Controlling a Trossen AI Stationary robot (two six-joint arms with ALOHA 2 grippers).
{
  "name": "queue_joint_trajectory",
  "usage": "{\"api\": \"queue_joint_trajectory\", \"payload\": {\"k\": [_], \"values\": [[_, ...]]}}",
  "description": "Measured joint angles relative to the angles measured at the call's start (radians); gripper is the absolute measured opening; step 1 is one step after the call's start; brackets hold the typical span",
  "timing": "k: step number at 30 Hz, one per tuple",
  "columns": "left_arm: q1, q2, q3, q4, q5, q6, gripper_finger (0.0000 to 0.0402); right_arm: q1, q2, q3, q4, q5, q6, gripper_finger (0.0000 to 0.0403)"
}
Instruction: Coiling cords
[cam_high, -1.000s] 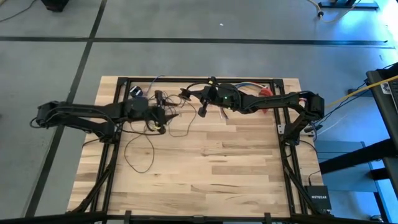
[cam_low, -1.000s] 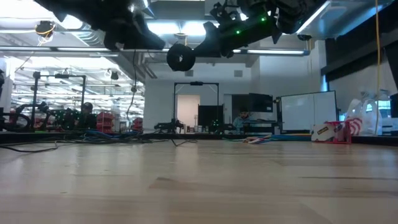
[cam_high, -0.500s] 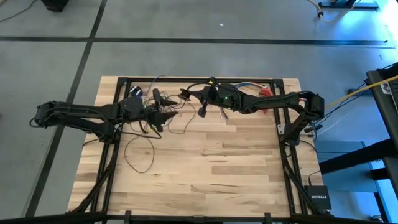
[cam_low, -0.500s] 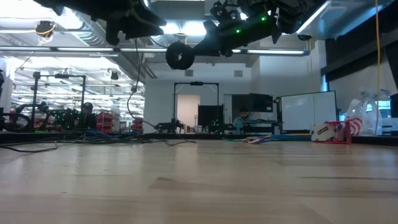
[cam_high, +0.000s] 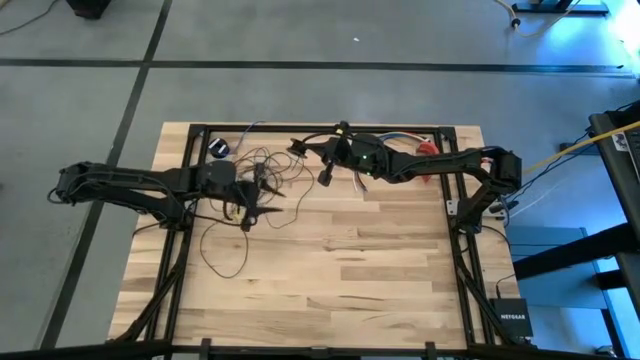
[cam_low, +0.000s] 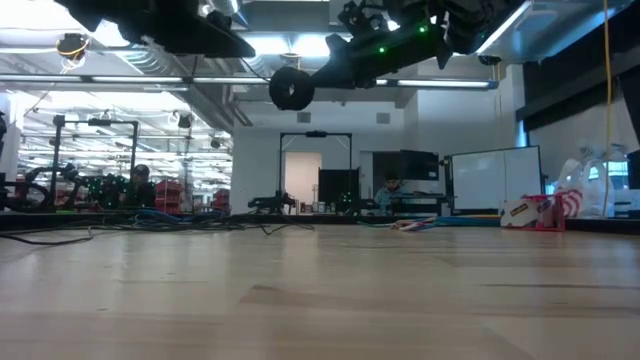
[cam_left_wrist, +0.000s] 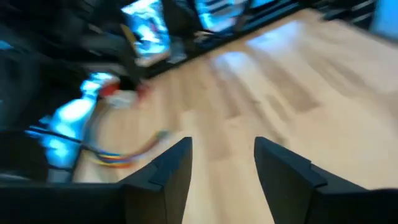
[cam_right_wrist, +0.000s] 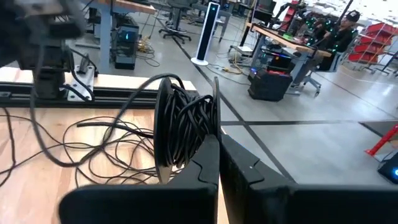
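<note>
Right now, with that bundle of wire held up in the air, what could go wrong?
The right gripper is shut on the coiled part of the cords, held above the table. A weak pinch might let turns slip off and the coil spring apart.

Loose loops lie tangled on the wood near the left gripper, whose fingers stand open with nothing between them. Reaching in, it could snag a loop and knot the wire.

The multicoloured wires lie close and might get caught up.

Bright, even overhead light falls on the table (cam_high: 340, 260) with only faint shadows, a blue glow tints the high view's right edge, ceiling lamps (cam_low: 290, 45) glare in the low view, and the left wrist view is heavily motion-blurred
</note>
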Motion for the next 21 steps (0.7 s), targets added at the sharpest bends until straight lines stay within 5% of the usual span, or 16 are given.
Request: {"api": "queue_joint_trajectory", "payload": {"k": [11,21], "values": [[0.005,0.000,0.000,-0.140,0.055,-0.138,0.0147,0.079,-0.014,0.000,0.095,0.017,-0.087,0.0005],[0.042,0.001,0.000,-0.232,-0.064,-0.183,0.0148,0.182,-0.085,0.000,0.103,0.076,-0.180,0.0005]]}}
